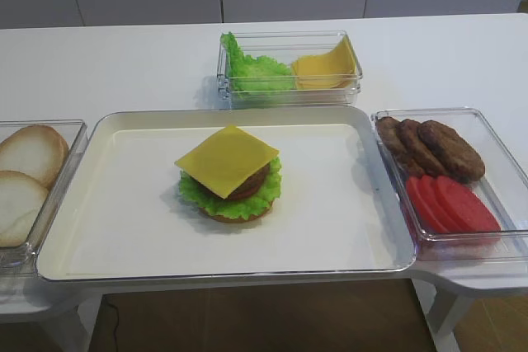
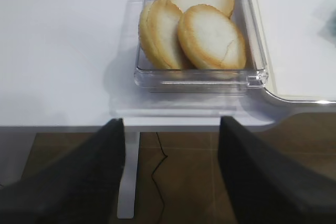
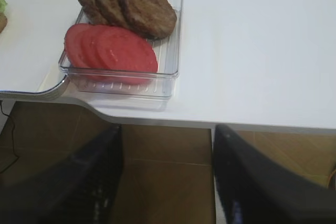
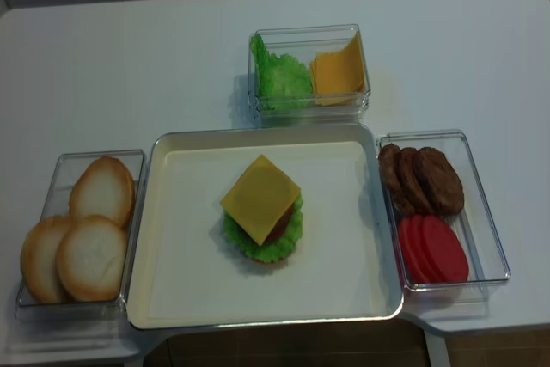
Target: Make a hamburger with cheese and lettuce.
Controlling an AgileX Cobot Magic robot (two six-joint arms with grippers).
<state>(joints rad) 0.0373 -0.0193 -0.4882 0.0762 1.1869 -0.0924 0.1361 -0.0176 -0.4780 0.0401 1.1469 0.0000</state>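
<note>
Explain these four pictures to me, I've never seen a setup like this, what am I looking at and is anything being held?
This is a two-armed robot building a burger on a table. Two pictures look down from above; the other two come from cameras on the arms' wrists, so the dark shapes at the bottom are their fingers.

On the tray sits the hamburger with a cheese slice on top and lettuce showing underneath. Clear boxes around it hold bun halves, brown patties, tomato slices, and spare lettuce and cheese.

The left gripper and right gripper are both open, holding nothing, near the table's front edge.
</note>
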